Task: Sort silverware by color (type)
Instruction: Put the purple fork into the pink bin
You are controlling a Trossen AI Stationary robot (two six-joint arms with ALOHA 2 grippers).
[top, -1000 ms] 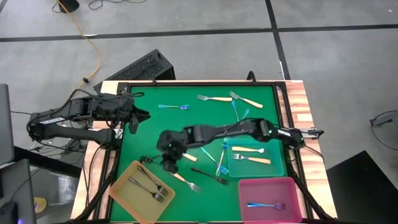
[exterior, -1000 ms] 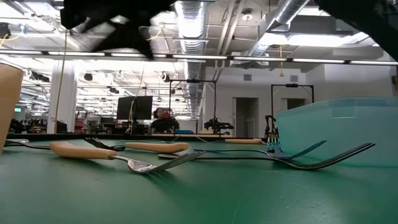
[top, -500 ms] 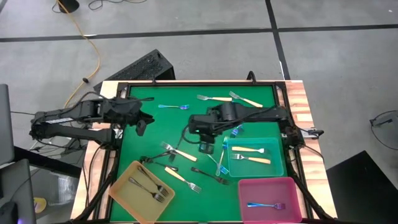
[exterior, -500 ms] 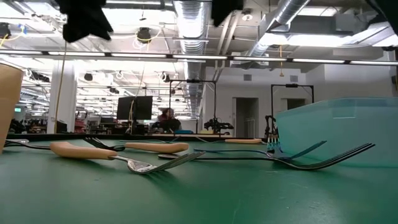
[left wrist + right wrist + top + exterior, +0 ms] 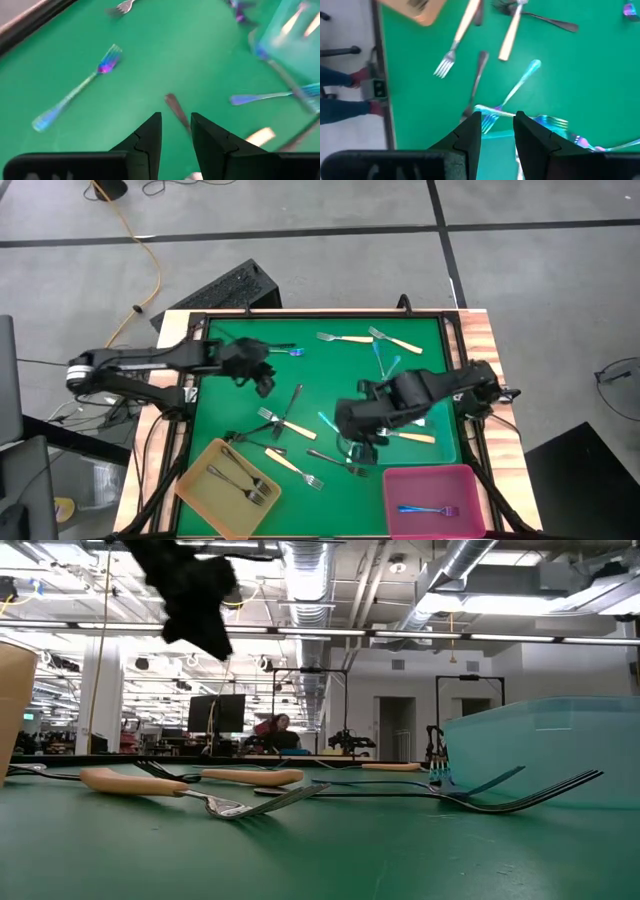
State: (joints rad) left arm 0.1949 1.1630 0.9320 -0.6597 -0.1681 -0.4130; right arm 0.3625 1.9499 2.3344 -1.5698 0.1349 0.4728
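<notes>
Though partly sorted already, with cream-handled forks [image 5: 405, 435] in the teal tray [image 5: 445, 442], dark ones in the yellow tray [image 5: 195, 480] and an iridescent one in the pink tray [image 5: 470, 480], plenty of silverware left loose on the green desk [image 5: 310, 375].

Step in hand, by the look of it: lining up the next picks.

- **Right gripper [image 5: 497, 115]:** poised high above the teal tray's edge. Fingers slightly parted, grasping nothing. Iridescent fork [image 5: 517, 87] just ahead of the fingertips.
- **Left gripper [image 5: 176, 116]:** likewise narrowly parted and empty. Dark fork handle [image 5: 177, 109] just beyond the tips, blue-purple fork [image 5: 75, 90] well off to one side.

Next move, probably: widen the fingers, straddle one handle crosswise, descend, clench, lift toward the matching tray.

Wrist views alone confirm the empty gaps, hidden under the arms in the high view. Only the high view gives the trays' contents. Only the low view shows how flat the forks lie, leaving little room beneath the handles.
</notes>
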